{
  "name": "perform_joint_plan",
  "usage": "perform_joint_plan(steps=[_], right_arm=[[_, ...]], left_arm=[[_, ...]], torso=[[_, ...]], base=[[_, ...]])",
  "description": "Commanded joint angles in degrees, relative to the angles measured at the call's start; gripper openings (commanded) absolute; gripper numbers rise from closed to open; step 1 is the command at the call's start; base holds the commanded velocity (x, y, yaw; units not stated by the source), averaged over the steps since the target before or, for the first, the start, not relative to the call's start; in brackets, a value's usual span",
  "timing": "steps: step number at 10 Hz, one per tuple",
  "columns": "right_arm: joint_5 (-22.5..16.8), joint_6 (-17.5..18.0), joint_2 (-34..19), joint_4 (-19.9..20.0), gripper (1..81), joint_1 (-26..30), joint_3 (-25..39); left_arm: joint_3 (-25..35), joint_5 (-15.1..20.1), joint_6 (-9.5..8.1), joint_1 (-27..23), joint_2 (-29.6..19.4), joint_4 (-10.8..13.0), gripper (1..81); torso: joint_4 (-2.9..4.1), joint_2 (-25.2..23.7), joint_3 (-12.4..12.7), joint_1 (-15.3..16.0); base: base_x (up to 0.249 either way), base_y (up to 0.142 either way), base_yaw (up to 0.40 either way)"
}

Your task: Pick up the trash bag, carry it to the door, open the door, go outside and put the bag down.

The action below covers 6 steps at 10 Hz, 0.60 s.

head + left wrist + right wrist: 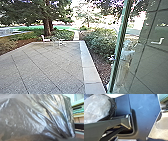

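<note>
The trash bag's dark, shiny, creased plastic (37,119) stretches close across the left wrist view. In the right wrist view a bulging bag with whitish, translucent plastic (96,107) and a dark gathered edge lies beside the robot's dark body plate. How the grippers' fingers stand on the bag cannot be made out. A glass pane in a greenish upright frame (120,45) rises at the right of the head view; whether it is part of the door I cannot tell.
Paved patio (50,65) spreads ahead and left, bordered by a pale curb (91,72). Bushes (101,41) grow beyond the curb. White chairs (45,39) stand at the patio's far end near a tree (47,25). A person (125,60) shows faintly in the glass.
</note>
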Motion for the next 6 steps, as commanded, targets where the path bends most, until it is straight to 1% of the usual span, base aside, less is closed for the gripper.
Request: perform_joint_plan(steps=[1,6], right_arm=[[-3.4,-0.6,1.4,-0.6,81.1,2.3,1.1],[-3.4,-0.6,1.4,-0.6,81.1,2.3,1.1]], left_arm=[[0.0,3.5,0.39,-2.6,-0.2,0.2,1.0],[0.0,3.6,0.39,-2.6,-0.2,0.1,1.0]], torso=[[0.00,0.0,0.0,0.0],[0.00,0.0,0.0,0.0]], base=[[0.127,0.000,0.000],[0.127,0.000,0.000]])
